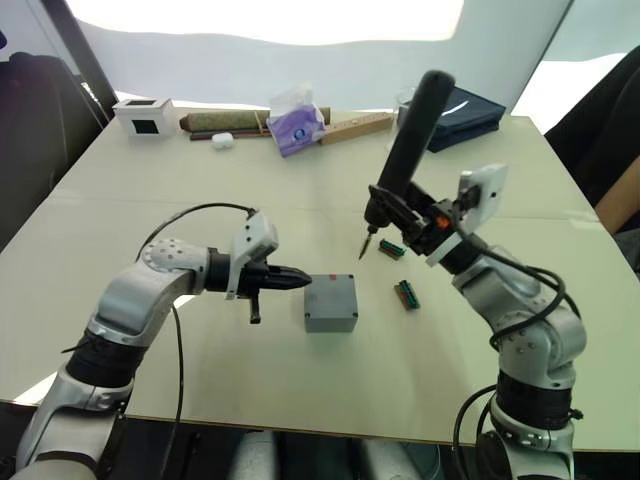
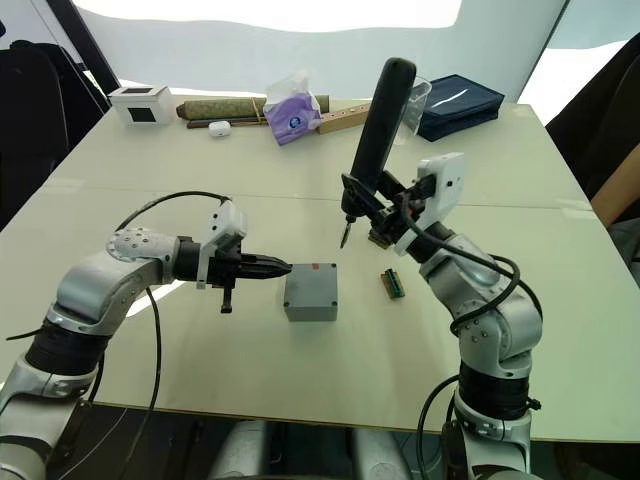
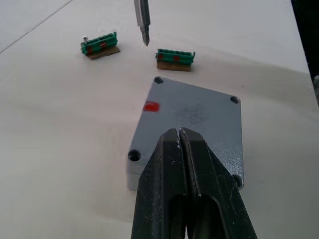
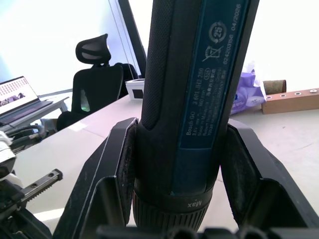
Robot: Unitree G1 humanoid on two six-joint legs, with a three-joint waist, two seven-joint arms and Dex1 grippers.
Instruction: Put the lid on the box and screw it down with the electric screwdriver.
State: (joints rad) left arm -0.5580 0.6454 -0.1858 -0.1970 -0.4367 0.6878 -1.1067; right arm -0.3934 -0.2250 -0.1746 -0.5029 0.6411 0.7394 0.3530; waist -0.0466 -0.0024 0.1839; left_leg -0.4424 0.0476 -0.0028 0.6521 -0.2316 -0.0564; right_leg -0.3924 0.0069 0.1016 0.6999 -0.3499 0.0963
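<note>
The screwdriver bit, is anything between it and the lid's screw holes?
Nothing visible. The screwdriver, clamped in the right gripper, hangs with its bit above the table beside the lid. The left gripper, shut, moves above the lid's opposite edge. Two green strips lie clear beyond.

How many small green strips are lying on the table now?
2. One green strip lies just beyond the electric screwdriver bit; the other green strip lies on the robot's right of the box. More may be hidden.

Beside the grey box (image 1: pixel 331 303) with its small red mark lie green strips (image 1: pixel 406 294), under the black electric screwdriver (image 1: pixel 405 150) with blue label.
</note>
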